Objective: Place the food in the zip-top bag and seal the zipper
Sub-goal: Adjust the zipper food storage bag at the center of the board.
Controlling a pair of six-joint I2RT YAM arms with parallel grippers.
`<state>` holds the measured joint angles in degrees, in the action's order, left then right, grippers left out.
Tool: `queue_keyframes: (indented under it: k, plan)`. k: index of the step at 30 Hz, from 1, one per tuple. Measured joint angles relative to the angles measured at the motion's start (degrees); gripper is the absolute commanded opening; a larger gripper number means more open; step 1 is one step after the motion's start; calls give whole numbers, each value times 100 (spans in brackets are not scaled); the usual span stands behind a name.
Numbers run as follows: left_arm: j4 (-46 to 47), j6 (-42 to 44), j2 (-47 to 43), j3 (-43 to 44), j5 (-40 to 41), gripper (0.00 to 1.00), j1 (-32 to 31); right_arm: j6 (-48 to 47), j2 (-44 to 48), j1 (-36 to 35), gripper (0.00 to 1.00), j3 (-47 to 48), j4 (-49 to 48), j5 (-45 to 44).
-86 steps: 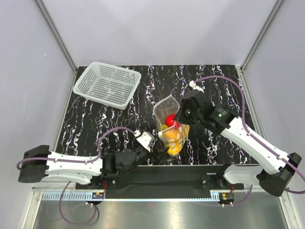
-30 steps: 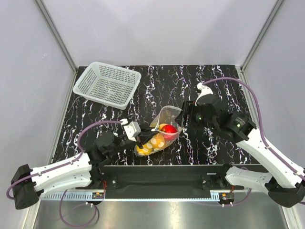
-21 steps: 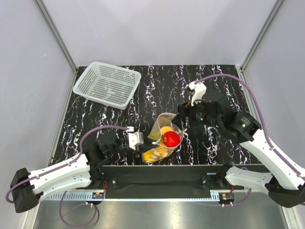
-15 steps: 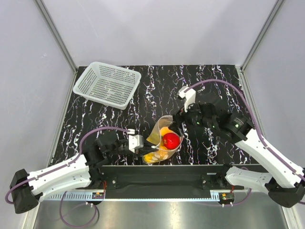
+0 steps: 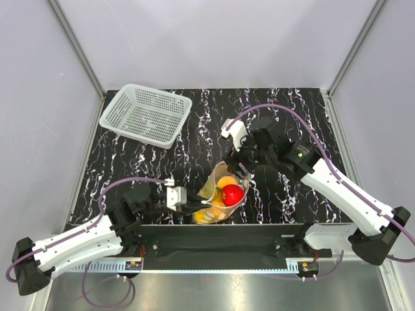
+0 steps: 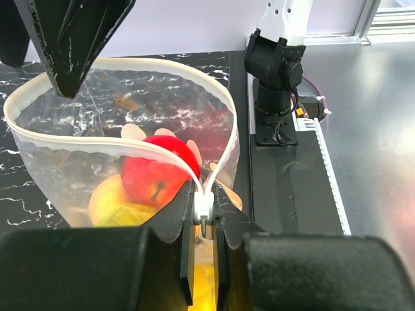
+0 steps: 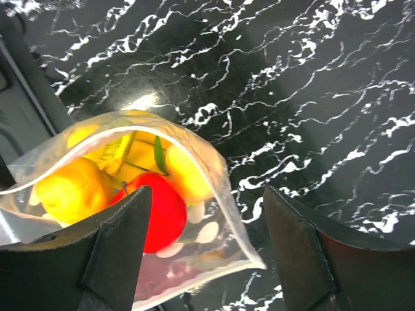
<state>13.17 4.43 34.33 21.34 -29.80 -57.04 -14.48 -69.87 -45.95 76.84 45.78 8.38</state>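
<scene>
The left gripper (image 6: 203, 201) is clamped narrowly on the near end of the zipper (image 6: 228, 129), where a small white tab sits between its fingers. The zip-top bag (image 5: 222, 192) extends straight ahead of this gripper on the black marbled table (image 5: 130, 162), with its mouth standing open in a wide loop. Inside, just beyond the fingers, lies a red fruit (image 6: 159, 176), with an orange fruit (image 7: 74, 188) beside it and further yellow food beneath. The right gripper (image 7: 207, 191) is spread wide over the bag's far rim; contact cannot be confirmed. A white perforated basket (image 5: 146, 115) stands well beyond the left gripper.
</scene>
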Motion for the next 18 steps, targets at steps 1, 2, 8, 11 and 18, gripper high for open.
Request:
queue_keyframes:
  k: [1,2,8,11,18]
  plan:
    - [7,-2,20,0,0,0,0,-61,0,0,74,0,0,-28]
    - [20,-7,44,0,0,0,0,-103,-2,0,72,0,7,-39]
    - [20,-24,96,0,74,0,0,-157,-149,0,41,-2,195,37]
    - [-11,-31,44,0,264,0,0,15,-184,0,19,-44,273,63]
    - [-61,-66,-39,2,859,0,15,754,-79,0,0,-46,846,-350]
